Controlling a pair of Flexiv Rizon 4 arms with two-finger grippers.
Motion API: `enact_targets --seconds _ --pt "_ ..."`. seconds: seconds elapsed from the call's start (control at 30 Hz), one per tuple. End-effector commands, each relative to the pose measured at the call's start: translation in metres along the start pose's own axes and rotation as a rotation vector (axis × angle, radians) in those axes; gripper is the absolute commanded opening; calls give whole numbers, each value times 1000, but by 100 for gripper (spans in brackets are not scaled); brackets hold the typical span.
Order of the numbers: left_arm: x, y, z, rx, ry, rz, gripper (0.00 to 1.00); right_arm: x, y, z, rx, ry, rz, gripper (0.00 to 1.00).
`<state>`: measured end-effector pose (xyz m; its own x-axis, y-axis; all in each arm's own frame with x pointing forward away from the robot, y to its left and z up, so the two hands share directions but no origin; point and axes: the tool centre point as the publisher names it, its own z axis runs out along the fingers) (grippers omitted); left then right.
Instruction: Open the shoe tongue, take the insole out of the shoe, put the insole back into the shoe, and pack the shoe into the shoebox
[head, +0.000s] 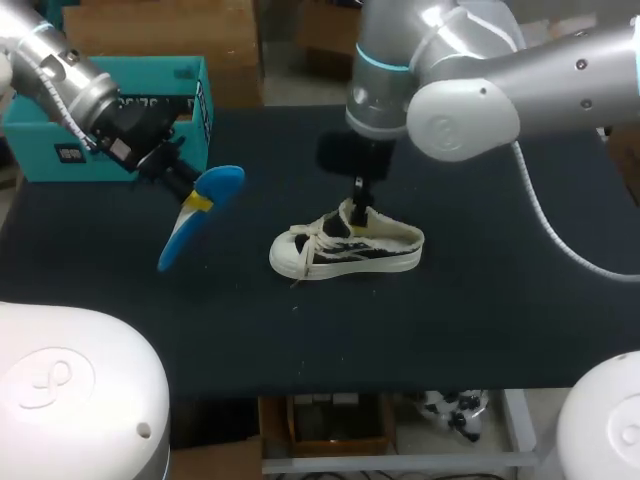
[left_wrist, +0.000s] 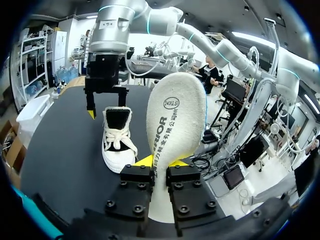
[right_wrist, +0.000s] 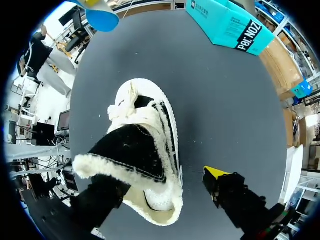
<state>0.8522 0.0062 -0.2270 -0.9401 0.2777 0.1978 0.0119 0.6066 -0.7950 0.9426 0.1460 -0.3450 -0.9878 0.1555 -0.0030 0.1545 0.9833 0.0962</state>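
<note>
A white and black sneaker (head: 345, 250) lies on the dark table, toe to the left. My right gripper (head: 358, 208) hangs open right over its heel opening. In the right wrist view one yellow-tipped finger (right_wrist: 216, 173) stands outside the sneaker (right_wrist: 145, 150); the other is hidden behind the fleecy collar. My left gripper (head: 190, 197) is shut on the insole (head: 200, 215), held in the air left of the shoe, blue underside up. In the left wrist view the insole (left_wrist: 176, 120) rises from between the yellow tips of the left gripper (left_wrist: 160, 162), with the shoe (left_wrist: 117, 137) and the right gripper (left_wrist: 105, 107) ahead.
The teal shoebox (head: 130, 110) stands at the table's back left, behind my left arm; it also shows beyond the shoe's toe as the shoebox (right_wrist: 230, 22) in the right wrist view. Bare dark table (head: 480, 300) surrounds the shoe.
</note>
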Motion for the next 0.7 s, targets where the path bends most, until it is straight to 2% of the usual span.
enact_targets --seconds 0.03,0.43,0.7 --pt "2 6 1 2 -18 -4 0 0 9 5 165 0 10 0" --pt "-3 8 1 -11 -13 1 0 9 12 7 224 6 82 0" --pt "-8 -2 3 -22 18 41 0 19 2 -3 210 23 242 0"
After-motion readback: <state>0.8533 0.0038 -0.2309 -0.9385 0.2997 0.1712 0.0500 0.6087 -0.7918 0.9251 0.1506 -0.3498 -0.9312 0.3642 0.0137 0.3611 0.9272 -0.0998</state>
